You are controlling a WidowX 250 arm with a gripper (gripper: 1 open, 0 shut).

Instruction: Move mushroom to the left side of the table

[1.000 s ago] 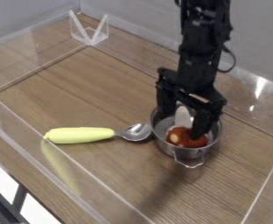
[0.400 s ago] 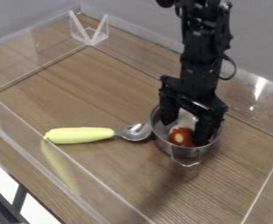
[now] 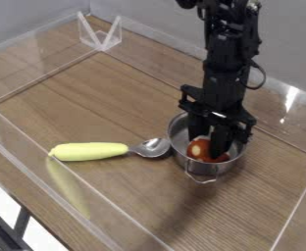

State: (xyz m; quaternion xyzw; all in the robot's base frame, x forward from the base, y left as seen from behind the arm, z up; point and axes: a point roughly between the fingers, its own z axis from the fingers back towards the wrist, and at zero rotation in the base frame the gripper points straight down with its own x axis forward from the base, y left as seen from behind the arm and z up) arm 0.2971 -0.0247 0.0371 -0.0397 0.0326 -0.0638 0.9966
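The mushroom (image 3: 199,149), orange-brown, lies inside the small steel pot (image 3: 208,171) at the right of the table (image 3: 103,93). My gripper (image 3: 216,150) points straight down into the pot. Its black fingers (image 3: 229,145) have drawn together around the mushroom, which shows at their left side. The stem and the lower part of the mushroom are hidden by the pot wall and the fingers.
A spoon with a yellow-green handle (image 3: 90,151) lies left of the pot, its metal bowl (image 3: 152,147) touching the pot's side. Low clear acrylic walls (image 3: 25,147) border the table. A clear triangular stand (image 3: 101,34) sits at the back left.
The fingers stood wider apart inside the pot before; now they have closed in on the mushroom. The arm itself has lowered slightly.
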